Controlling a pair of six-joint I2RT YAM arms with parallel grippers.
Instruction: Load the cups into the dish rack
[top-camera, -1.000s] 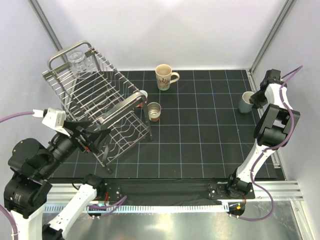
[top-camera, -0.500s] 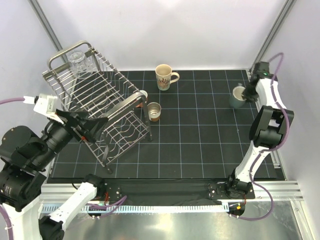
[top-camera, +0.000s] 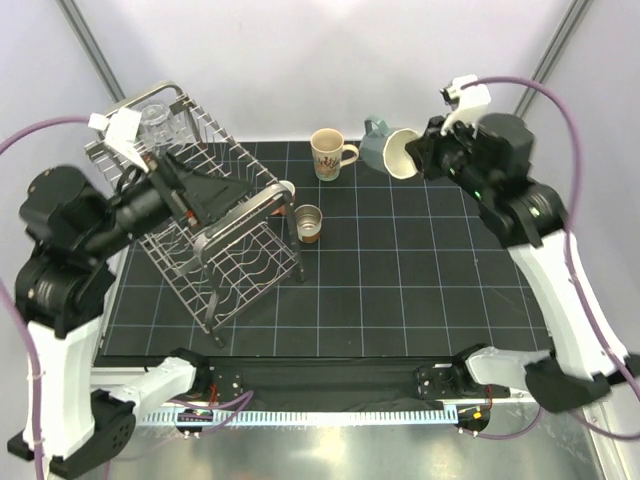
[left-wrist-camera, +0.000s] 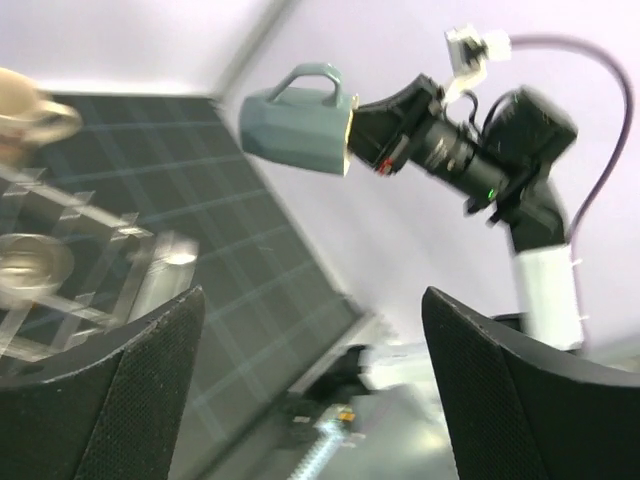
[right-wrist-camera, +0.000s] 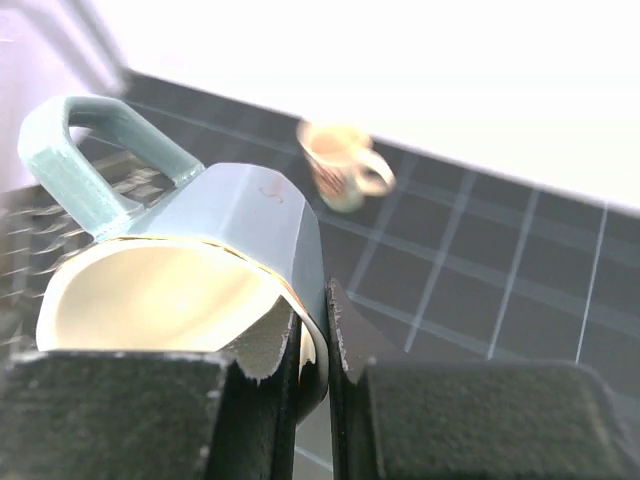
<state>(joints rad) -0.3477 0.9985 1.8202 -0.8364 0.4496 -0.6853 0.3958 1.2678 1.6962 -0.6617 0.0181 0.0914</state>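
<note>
My right gripper is shut on the rim of the grey-teal cup, held tipped on its side in the air over the far middle of the mat; one finger is inside the rim and one outside. The cup has a loop handle and also shows in the left wrist view. My left gripper is open and empty above the silver wire dish rack. A clear glass stands in the rack's far corner. The cream mug, the small brown-based cup and the salmon-pink mug, half hidden by the rack handle, stand on the mat.
The rack sits tilted at the left of the black gridded mat. White walls and metal frame posts close in the back and sides. The cream mug lies beyond the held cup in the right wrist view.
My right arm has lifted the grey-teal cup from the far right edge and swung it up and to the left. My left arm has risen over the rack.
</note>
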